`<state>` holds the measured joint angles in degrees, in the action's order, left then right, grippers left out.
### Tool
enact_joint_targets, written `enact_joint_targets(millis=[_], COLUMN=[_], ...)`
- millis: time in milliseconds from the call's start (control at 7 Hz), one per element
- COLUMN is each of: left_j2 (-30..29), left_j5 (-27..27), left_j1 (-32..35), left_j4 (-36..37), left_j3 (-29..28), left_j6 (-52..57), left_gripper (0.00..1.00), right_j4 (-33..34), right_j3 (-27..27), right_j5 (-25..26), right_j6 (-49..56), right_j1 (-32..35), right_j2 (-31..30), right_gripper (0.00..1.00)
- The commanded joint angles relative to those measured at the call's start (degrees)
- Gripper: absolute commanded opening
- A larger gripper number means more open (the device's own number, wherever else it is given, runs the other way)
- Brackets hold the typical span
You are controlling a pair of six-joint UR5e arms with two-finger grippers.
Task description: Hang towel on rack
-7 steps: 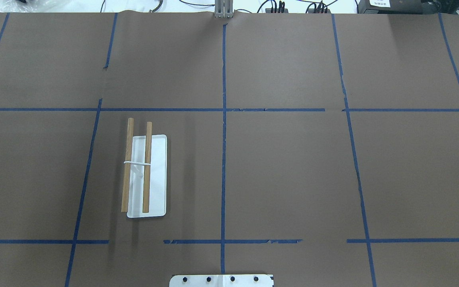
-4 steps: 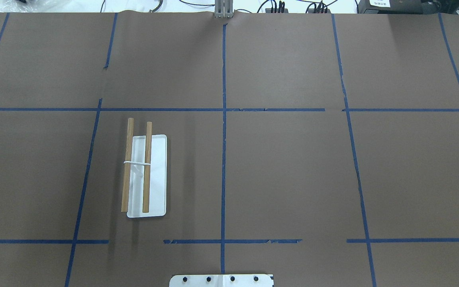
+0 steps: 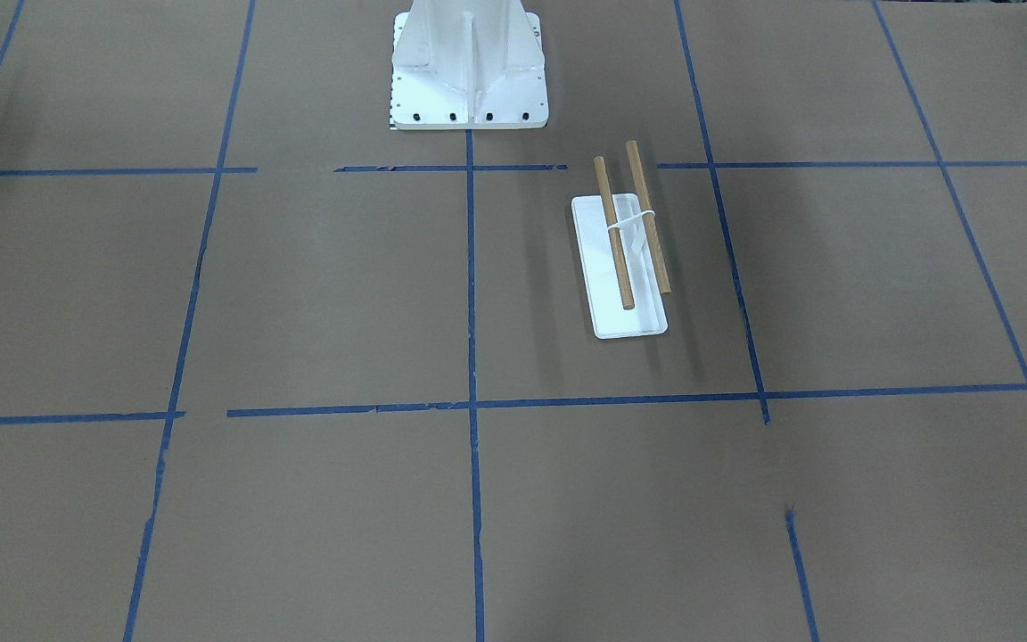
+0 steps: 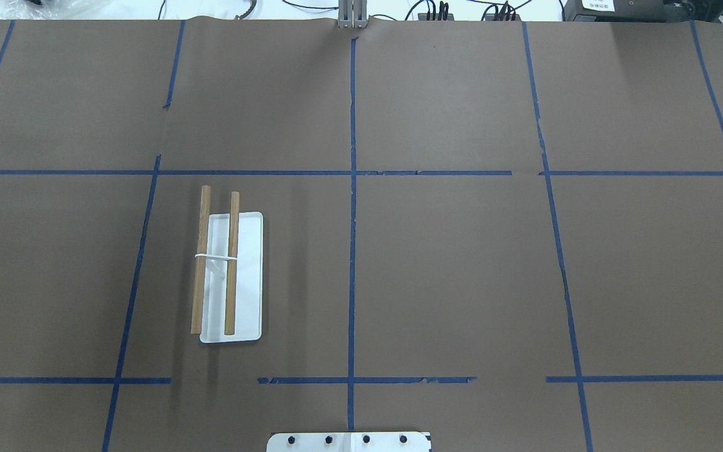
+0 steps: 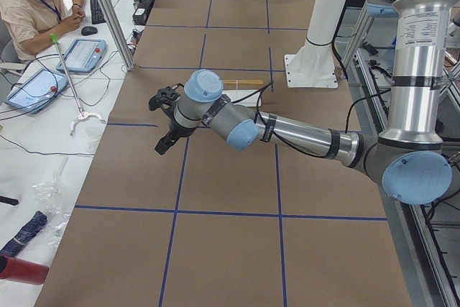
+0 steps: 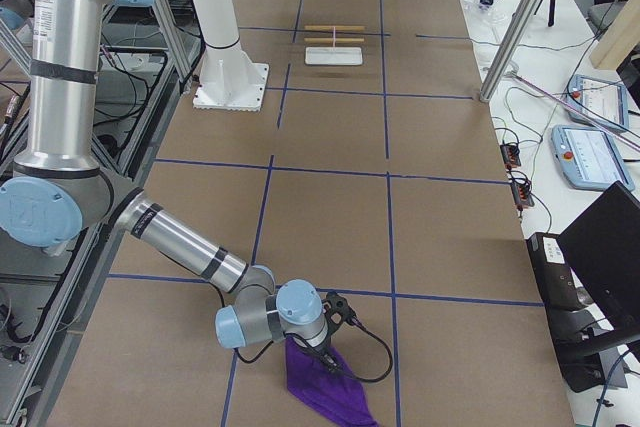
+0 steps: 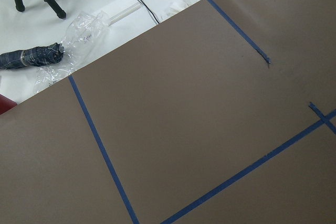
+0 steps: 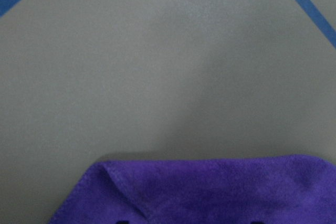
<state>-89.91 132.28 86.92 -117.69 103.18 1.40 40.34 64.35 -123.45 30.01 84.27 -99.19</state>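
Observation:
The rack, a white tray base (image 4: 248,276) with two wooden rods (image 4: 231,263), stands on the robot's left half of the table; it also shows in the front-facing view (image 3: 625,316) and far off in the right view (image 6: 333,55). The purple towel (image 6: 325,392) lies crumpled near the table's right end and fills the bottom of the right wrist view (image 8: 210,192). My right gripper (image 6: 322,355) is down on the towel's edge; it is open. My left gripper (image 5: 162,138) hovers over bare table beyond the rack; it is open.
The large white ribbed pedestal (image 3: 469,62) stands at the robot's edge of the table. Blue tape lines grid the brown table cover. An operator (image 5: 36,5) sits across the table from the robot, with tablets, cables and a plastic-wrapped bundle (image 7: 31,56) nearby.

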Motion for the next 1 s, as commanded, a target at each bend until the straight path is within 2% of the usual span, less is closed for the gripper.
enact_joint_targets(millis=[0,286,857], left_j2=[0.0,0.0,0.0], left_j5=[0.0,0.1,0.1], left_j1=[0.0,-0.1,-0.1], left_j4=[0.0,0.0,-0.8], left_j3=[0.0,0.0,0.0], left_j6=[0.0,0.0,0.0], left_gripper=[1.00,1.00,1.00], right_j4=[0.1,-0.1,-0.1], right_j3=[-0.1,-1.2,-2.7], right_j5=[2.0,5.3,6.3], right_j6=[1.2,1.9,2.4], right_j1=[-0.1,-0.1,-0.1], right_j2=[-0.8,-0.6,-0.4], right_gripper=[0.82,0.82,0.78])
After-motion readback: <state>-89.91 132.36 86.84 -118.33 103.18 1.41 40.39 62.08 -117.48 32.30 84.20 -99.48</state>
